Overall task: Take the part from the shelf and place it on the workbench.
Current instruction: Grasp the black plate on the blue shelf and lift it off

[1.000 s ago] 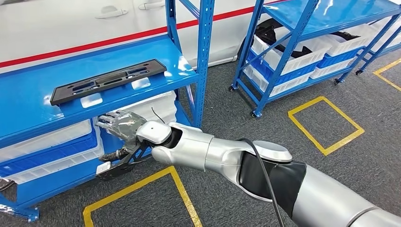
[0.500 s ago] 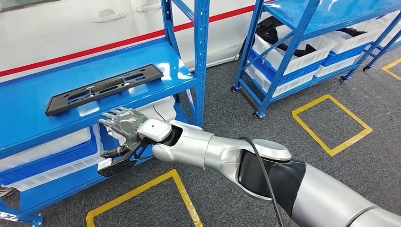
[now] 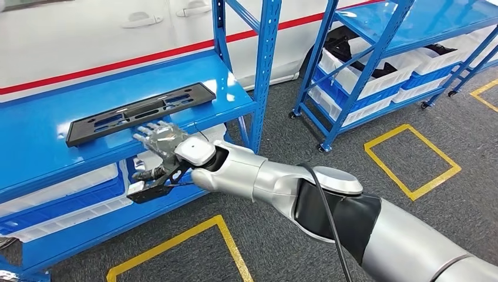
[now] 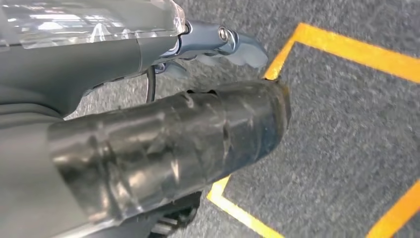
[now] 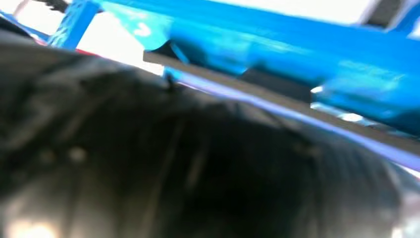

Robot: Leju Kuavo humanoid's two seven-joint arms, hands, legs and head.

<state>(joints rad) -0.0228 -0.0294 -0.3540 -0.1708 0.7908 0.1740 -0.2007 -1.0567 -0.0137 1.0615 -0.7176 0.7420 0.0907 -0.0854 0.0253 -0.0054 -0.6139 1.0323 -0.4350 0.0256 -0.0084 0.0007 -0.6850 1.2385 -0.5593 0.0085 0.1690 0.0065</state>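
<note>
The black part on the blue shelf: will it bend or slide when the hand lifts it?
The black part looks like thin, slotted moulded plastic, so probably light and fairly stiff. Being long, it may tip if gripped off-centre. The glossy shelf suggests it could slide when nudged.

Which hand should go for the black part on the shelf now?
The right hand: it is raised at the blue shelf's front edge, fingers spread just short of the black part. The left hand hangs over the floor beside yellow tape.
</note>
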